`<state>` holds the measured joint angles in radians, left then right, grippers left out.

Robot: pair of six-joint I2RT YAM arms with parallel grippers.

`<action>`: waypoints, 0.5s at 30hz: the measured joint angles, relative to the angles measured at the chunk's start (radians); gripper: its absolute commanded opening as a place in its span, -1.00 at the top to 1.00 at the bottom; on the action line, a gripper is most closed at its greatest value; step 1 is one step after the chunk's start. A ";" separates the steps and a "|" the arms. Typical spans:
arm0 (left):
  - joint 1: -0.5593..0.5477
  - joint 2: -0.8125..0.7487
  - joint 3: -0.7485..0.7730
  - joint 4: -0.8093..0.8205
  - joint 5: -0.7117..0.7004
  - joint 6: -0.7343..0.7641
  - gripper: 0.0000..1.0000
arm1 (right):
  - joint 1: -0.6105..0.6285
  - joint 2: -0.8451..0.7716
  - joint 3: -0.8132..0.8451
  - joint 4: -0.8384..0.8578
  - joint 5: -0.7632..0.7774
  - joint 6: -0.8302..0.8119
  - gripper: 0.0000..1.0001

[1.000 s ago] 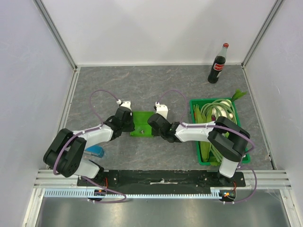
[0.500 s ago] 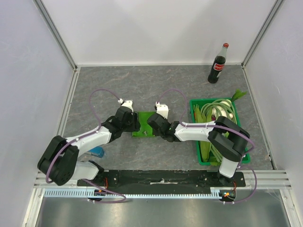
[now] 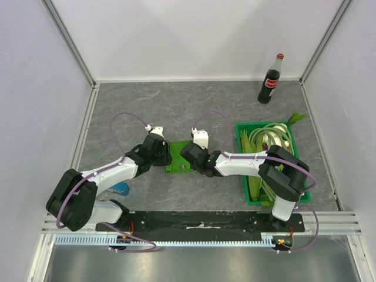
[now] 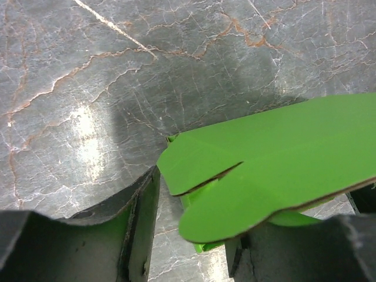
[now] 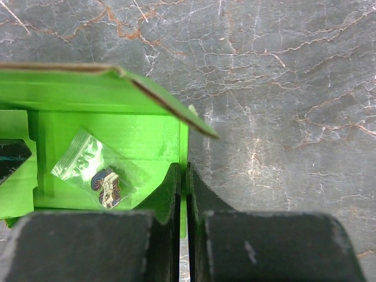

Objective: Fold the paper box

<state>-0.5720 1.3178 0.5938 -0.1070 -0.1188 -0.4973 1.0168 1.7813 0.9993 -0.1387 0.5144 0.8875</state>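
Observation:
The paper box (image 3: 177,156) is a lime-green card piece lying on the grey table between my two grippers. My left gripper (image 3: 163,155) is at its left end, jaws open. In the left wrist view two rounded green flaps (image 4: 264,170) hang over the gap between the fingers (image 4: 138,235). My right gripper (image 3: 190,157) is at the box's right end, shut on its thin side wall (image 5: 183,147). The right wrist view shows the box's open inside with a small clear bag holding a trinket (image 5: 103,176), and an upper flap (image 5: 106,73) tilted over it.
A green crate (image 3: 257,201) of vegetables stands at the right, under my right arm's elbow. A cola bottle (image 3: 271,80) stands at the back right. A small blue block (image 3: 120,188) lies beside my left arm near the front.
My left arm has stretched to the right and its gripper has pushed in on the box's left end. The visible green of the box has grown narrower. The right gripper has kept its grip.

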 measured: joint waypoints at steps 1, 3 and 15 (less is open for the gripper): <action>0.000 0.000 0.000 -0.001 0.000 -0.003 -0.11 | 0.004 0.000 0.004 -0.014 0.008 0.000 0.99; 0.000 -0.001 0.000 -0.003 0.002 -0.007 -0.15 | 0.014 0.002 0.014 -0.038 0.022 0.000 1.00; -0.007 -0.032 0.000 -0.050 -0.011 -0.057 0.13 | 0.061 0.081 0.133 -0.175 0.123 0.024 1.00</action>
<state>-0.5789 1.2861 0.5938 -0.1570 -0.1299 -0.5541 1.0775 1.8626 1.1320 -0.3138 0.6373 0.9112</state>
